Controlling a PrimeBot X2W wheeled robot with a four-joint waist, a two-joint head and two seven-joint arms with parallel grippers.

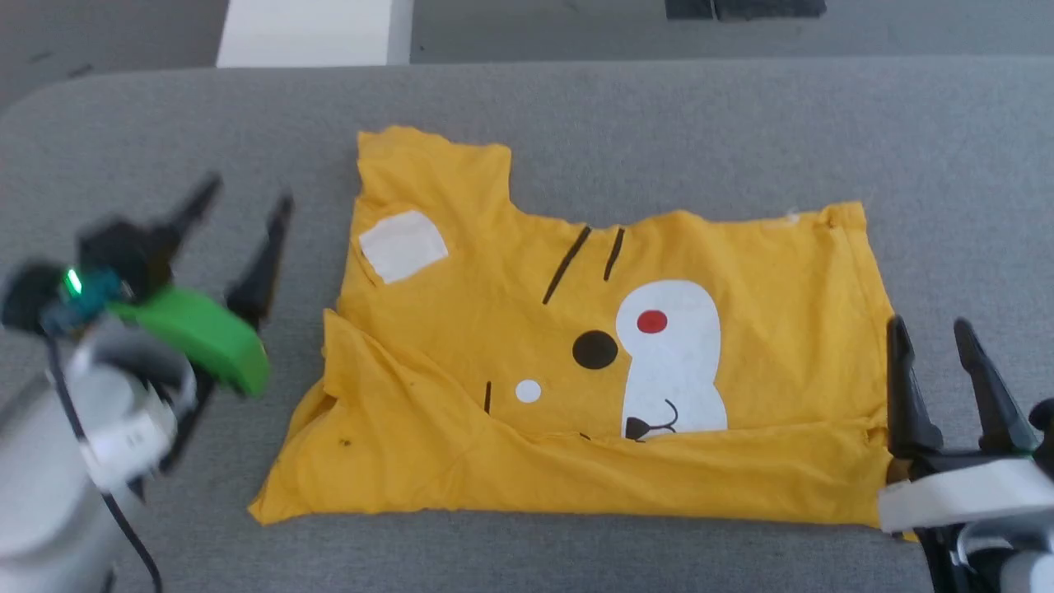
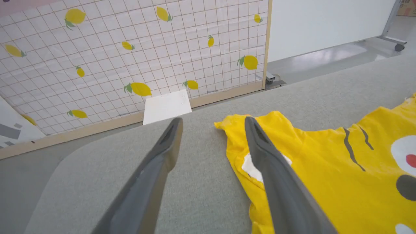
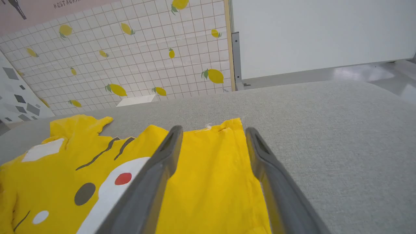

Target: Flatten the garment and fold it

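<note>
Behind the seemingly fabric-covered table (image 1: pixel 659 107) holding the garment (image 1: pixel 494 321) stands a lemon-print screen (image 2: pixel 130 48).

A grey fabric-covered table (image 2: pixel 201 182) with a rounded corner stands before a screen (image 2: pixel 130 48) of white grid cloth printed with lemons and framed in pale wood. Beside the screen runs a plain white wall (image 2: pixel 325 22) above a glossy grey floor (image 2: pixel 325 60). A white slab (image 2: pixel 167 105) sits at the screen's foot, just beyond the table. The wheeled leg of a stand (image 2: pixel 391 39) shows at the far edge.

The t-shirt (image 1: pixel 461 329) lies on the table (image 1: pixel 659 115). The left gripper (image 1: pixel 249 193) is left of it, apart. The right gripper (image 1: pixel 929 325) is at its right edge.
</note>
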